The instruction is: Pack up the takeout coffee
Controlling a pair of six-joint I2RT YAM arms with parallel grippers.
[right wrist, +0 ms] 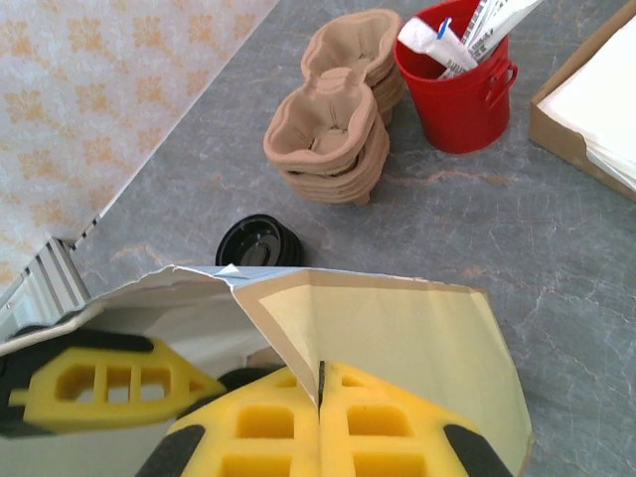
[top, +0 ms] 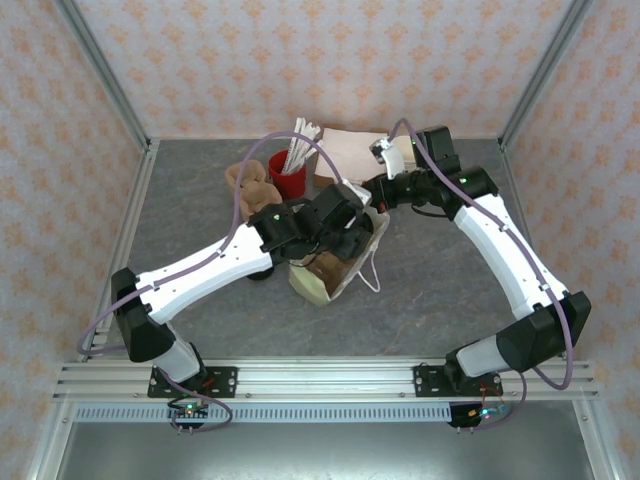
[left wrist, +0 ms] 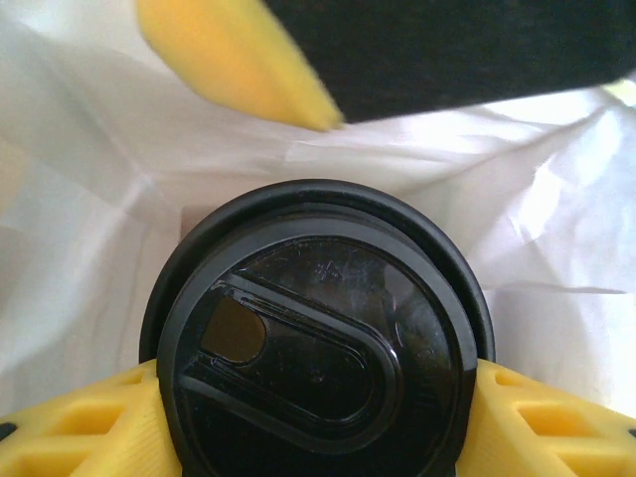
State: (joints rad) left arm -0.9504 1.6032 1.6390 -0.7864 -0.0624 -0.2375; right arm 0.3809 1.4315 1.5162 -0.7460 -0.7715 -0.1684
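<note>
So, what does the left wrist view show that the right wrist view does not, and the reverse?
Left wrist view: the takeout coffee, its black lid seen from above, between the yellow fingers of the left gripper. Right wrist view: the right gripper shut on the paper bag at its rim, and on the table beyond, a loose black lid, a stack of pulp cup carriers and a red bucket. Both: the bag, white inside in the first, rim in the second.

Grey table [right wrist: 556, 258]: paper bag [right wrist: 397, 328], red bucket [right wrist: 459, 94], carrier stack [right wrist: 333, 139], loose black lid [right wrist: 258, 241].
</note>
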